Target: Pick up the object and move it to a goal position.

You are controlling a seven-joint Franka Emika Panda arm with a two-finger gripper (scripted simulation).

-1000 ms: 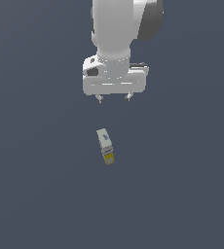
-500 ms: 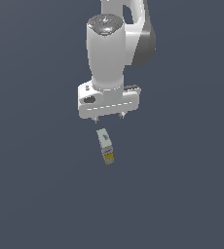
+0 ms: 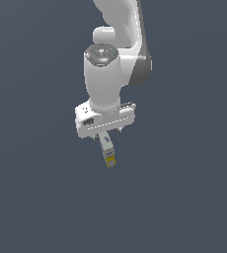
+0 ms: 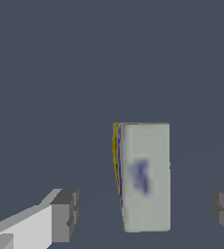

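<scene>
Carton is the goal here, but size first: one bench [image 3: 31, 197], plain dark grey, carries everything. One arm [image 3: 105, 74] hangs over it, its tool [image 4: 143, 214] spread wide, gripping nothing, placed so each finger flanks the target. One carton [image 4: 145, 175] stands between those fingers, untouched, just below the tool in the exterior view.

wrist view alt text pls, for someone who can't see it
A whitish carton with a yellow edge and a blurred purple-blue mark stands on a plain dark surface. It sits between the open tool's two grey fingertips, touching neither.
</scene>
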